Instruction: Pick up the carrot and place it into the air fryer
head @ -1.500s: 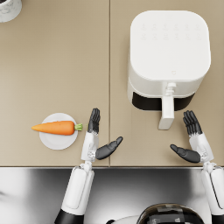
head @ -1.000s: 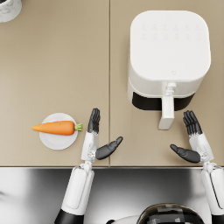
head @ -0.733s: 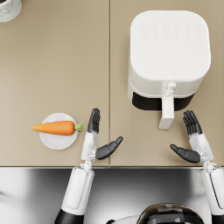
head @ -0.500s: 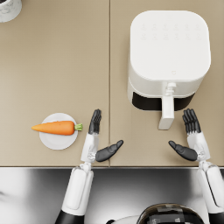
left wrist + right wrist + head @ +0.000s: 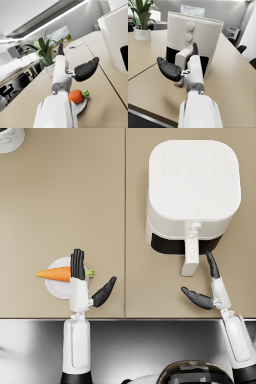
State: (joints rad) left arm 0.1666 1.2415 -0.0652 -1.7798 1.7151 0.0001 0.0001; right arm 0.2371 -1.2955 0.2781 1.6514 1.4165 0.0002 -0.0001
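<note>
Carrot lay on a small white plate near the front edge of the tan table, tip pointing away from the air fryer, green stub toward it. Left hand was over the carrot's stub end, fingers straight and together across it, thumb splayed wide to the side; holding nothing. Could not tell whether the fingers touched the carrot. Left wrist view showed the carrot on the plate below the forearm. Air fryer sat well apart on the right, drawer handle facing the front edge. Right hand was just beside the handle, fingers together, thumb spread wide, empty. Plant pot at the far left corner.
</note>
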